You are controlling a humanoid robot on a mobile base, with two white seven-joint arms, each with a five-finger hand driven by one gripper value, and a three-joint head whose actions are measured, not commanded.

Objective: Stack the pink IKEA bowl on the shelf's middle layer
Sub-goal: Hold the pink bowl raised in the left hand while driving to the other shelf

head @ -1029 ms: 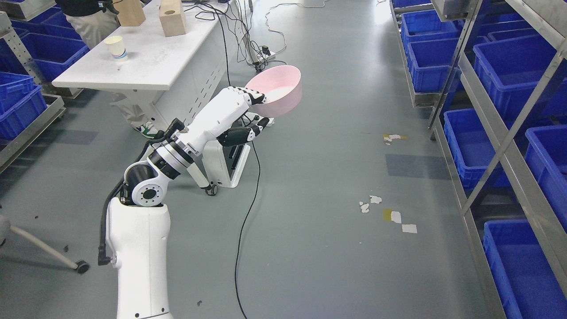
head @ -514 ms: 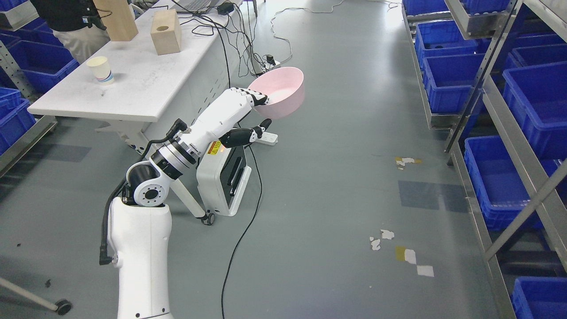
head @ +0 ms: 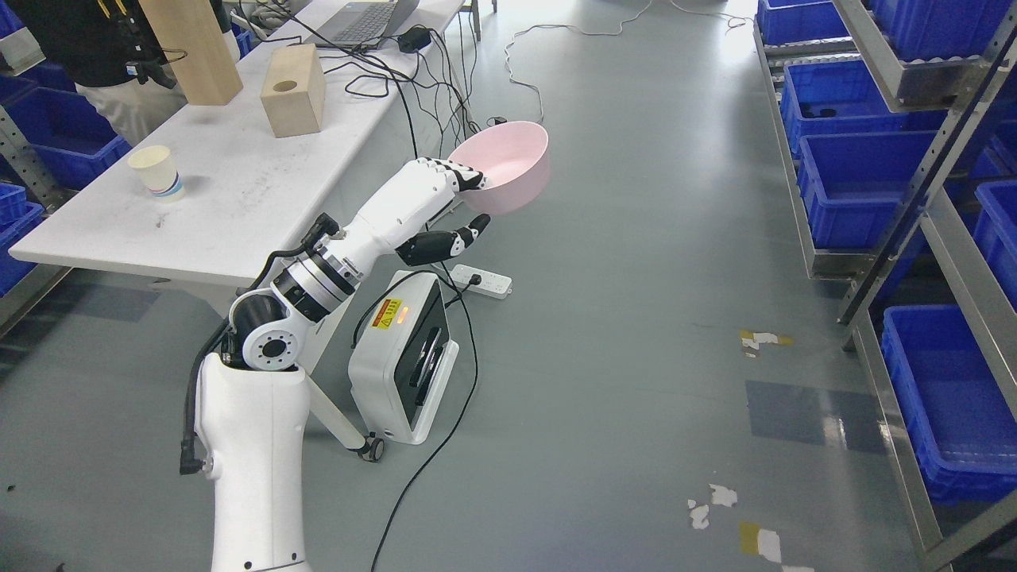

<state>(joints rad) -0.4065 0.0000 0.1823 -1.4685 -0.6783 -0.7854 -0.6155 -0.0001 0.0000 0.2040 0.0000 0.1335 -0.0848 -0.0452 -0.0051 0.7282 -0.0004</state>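
My left hand [head: 465, 202] is shut on the near rim of a pink bowl [head: 508, 171] and holds it in the air above the grey floor, right of the white table [head: 238, 183]. The fingers [head: 457, 173] curl over the rim and the thumb [head: 445, 242] sits below it. The bowl is upright and looks empty. A metal shelf rack [head: 914, 183] with blue bins [head: 858, 187] runs along the right side, well apart from the bowl. My right arm is not in view.
On the table stand a paper cup [head: 155, 172], two wooden blocks [head: 292, 91] and a laptop [head: 361, 20]. A person [head: 95, 56] stands behind it. A white device [head: 405, 353], a power strip [head: 481, 280] and cables lie on the floor. More blue bins at the left.
The scene has shifted down and spread outward as the camera moved; the shelf rack shows more from the side. My left hand keeps the pink bowl in the same hold.
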